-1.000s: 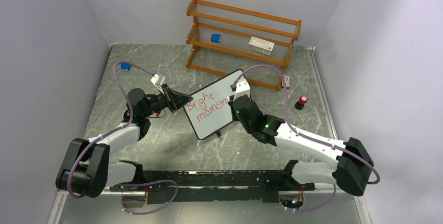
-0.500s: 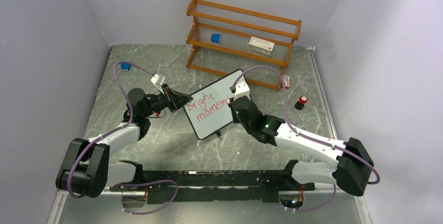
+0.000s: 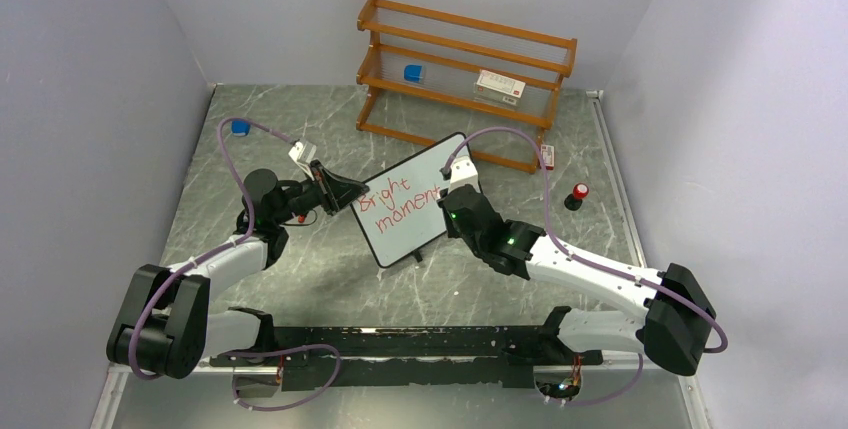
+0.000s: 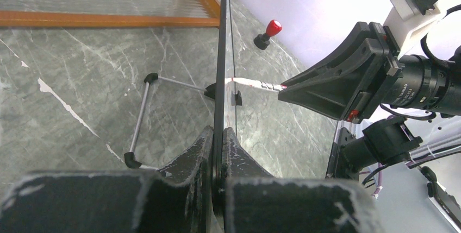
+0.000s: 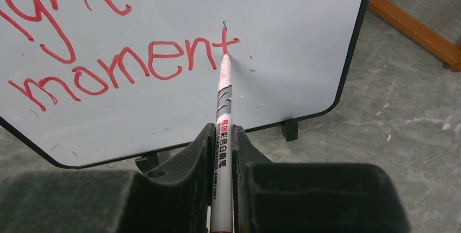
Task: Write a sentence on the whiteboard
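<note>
Right gripper [image 5: 223, 133]: jaws pressed together on the barrel of a red marker [image 5: 223, 94]. I am holding its tip against the whiteboard [image 5: 282, 16], at the foot of a "t".

Left gripper [image 4: 219, 138]: jaws closed on the whiteboard's thin edge. I am steadying it.

Whiteboard: standing tilted on its small feet mid-table, between both arms, just in front of the wooden shelf [image 3: 465, 69].

Writing: "Bright" above, "moment" below, in red.

Progress: I am judging two words as done, with the last letter being finished. Blank space is showing to the right and below, so more words may be left.

Small red-topped object [image 3: 577, 195]: standing well apart, to the right.
</note>
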Controlling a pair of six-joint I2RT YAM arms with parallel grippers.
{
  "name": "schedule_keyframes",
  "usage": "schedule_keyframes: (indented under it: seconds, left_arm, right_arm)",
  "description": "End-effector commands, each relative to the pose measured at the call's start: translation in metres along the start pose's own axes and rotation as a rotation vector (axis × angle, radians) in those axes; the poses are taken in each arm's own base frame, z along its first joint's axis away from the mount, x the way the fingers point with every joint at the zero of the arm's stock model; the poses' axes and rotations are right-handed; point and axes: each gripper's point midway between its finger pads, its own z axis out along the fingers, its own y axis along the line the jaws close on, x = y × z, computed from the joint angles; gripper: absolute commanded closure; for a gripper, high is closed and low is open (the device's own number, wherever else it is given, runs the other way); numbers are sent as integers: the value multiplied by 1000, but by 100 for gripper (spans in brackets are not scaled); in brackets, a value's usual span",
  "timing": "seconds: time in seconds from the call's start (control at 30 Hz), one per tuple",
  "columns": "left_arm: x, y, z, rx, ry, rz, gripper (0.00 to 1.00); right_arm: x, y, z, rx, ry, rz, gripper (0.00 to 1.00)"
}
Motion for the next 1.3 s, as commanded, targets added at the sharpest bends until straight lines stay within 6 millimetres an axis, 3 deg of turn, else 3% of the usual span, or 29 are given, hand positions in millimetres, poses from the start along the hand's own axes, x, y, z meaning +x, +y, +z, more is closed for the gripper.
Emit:
schedule_keyframes:
  seconds: [0.0, 0.3, 0.77, 1.27]
  left_arm:
    - [1, -2, 2, 14, 18, 35, 95]
    - [2, -2, 2, 14, 19, 32, 95]
    - [3, -1, 2, 12, 23, 31, 95]
    - [2, -1, 3, 15, 22, 32, 95]
  right_arm:
    - [14, -4, -2, 0, 42, -2, 100]
    - [10, -13, 0, 58, 25, -6, 100]
    - [-21, -26, -6, 90, -97, 62, 100]
    - [-22, -24, 5, 49, -84, 80, 100]
